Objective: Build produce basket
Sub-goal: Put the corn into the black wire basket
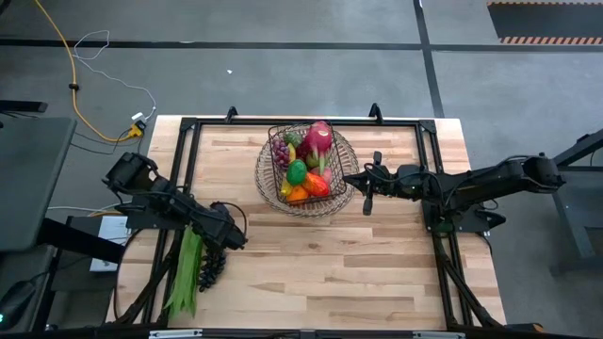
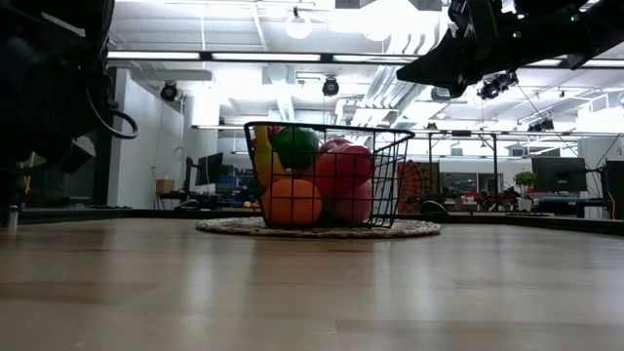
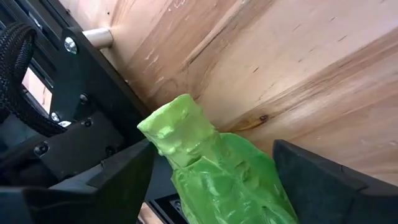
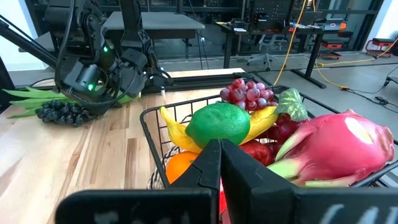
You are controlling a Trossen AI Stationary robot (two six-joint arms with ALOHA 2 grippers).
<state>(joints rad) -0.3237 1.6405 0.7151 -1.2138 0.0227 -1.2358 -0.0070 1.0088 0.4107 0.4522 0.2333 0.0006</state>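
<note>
Left wrist view alone shows the stalk end of a leafy green vegetable [image 3: 217,168] between the left gripper [image 3: 211,180] fingers.

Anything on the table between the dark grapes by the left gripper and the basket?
No. In the high view, bare wood runs from the dark grapes to the basket; the right wrist view shows the same empty stretch.

A robotics lab in an open industrial hall. Exposed ceiling ducts [image 2: 390,83] and strip lights hang over desks with monitors [image 2: 558,174]. Cables [image 1: 89,89] trail across the grey concrete floor [image 1: 283,24].
</note>
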